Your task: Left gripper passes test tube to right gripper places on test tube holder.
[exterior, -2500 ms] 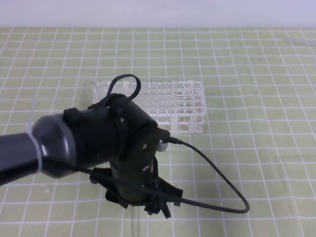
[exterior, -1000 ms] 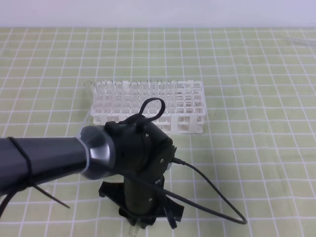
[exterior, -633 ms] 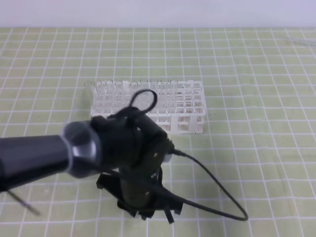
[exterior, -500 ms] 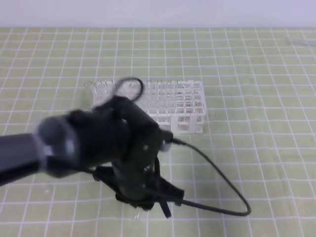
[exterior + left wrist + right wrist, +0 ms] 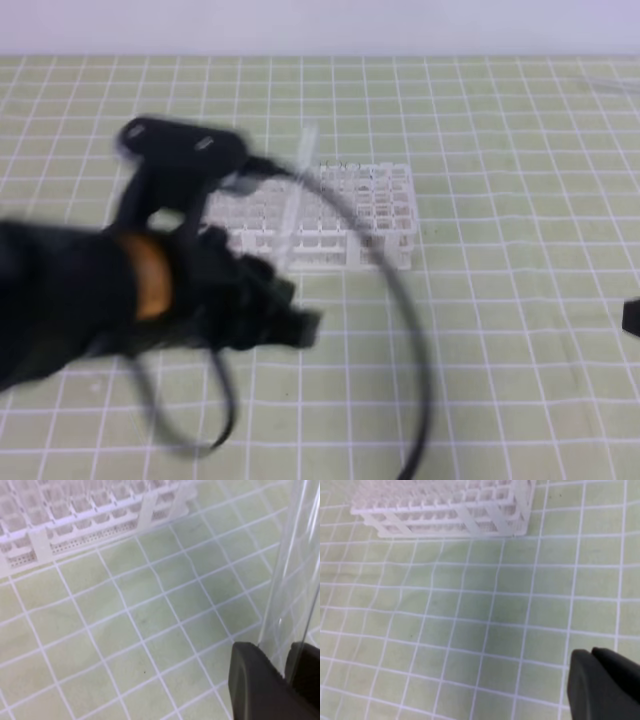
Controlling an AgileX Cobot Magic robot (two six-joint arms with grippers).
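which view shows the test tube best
The left wrist view: the test tube rises clear and close from between the left gripper's fingers. The exterior high view shows only a faint blurred streak before the test tube holder. The right wrist view shows none.

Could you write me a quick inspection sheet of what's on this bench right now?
Surface: green mat with a white grid, lying flat.
Job's things: white test tube holder standing on the mat; clear test tube held between the left gripper's fingers, rising upward in the left wrist view.
Clutter: nothing seen.
Grippers: left gripper closed on the test tube, blurred in the high view; right gripper shut, holding nothing, over bare mat at the right, well away from the holder.
Cables: black cable looping from the left arm.
Surroundings: pale wall behind the mat.
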